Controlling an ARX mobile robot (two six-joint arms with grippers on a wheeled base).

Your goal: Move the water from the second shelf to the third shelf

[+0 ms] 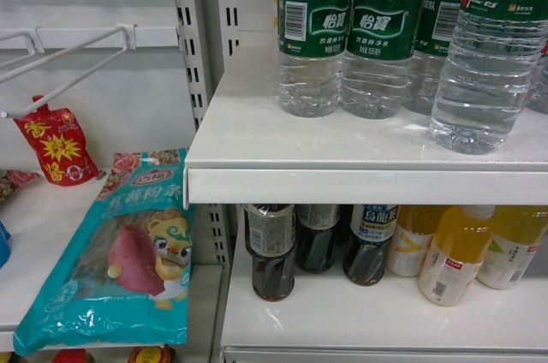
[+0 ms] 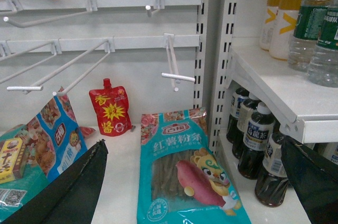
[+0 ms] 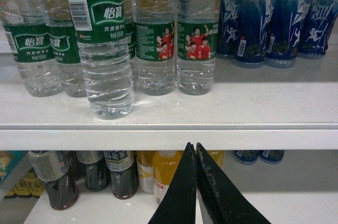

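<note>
White store shelving fills every view. On the upper shelf (image 1: 257,136), the water (image 3: 105,49) stands nearest the front edge, at 10 o'clock from the right pincer (image 3: 196,182), whose fingers are pressed together, holding nothing. Only the right wrist view shows blue bottles (image 3: 274,23) at 2 o'clock. Only the left wrist view shows the left pincer (image 2: 195,182), spread wide, near a teal noodle packet (image 2: 182,171).
</note>
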